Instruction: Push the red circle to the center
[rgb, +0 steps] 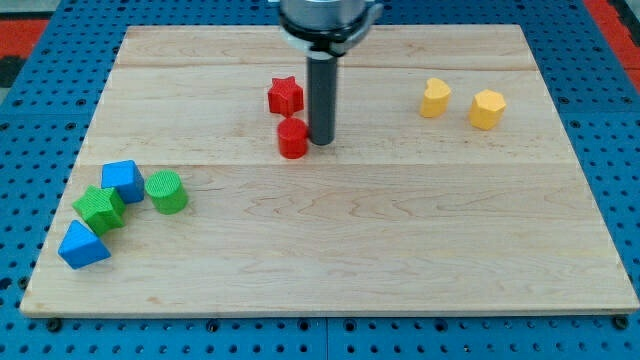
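Note:
The red circle (293, 138) is a short red cylinder standing on the wooden board (400, 250), a little above and left of the board's middle. My tip (322, 141) is down on the board right next to the red circle's right side, touching it or nearly so. A red star (285, 96) sits just above the red circle, to the left of the rod.
A yellow block (435, 98) and a yellow hexagon (487, 108) sit at the upper right. At the lower left cluster a blue block (123, 180), a green circle (166, 191), a green star (100, 208) and a blue triangle (82, 245).

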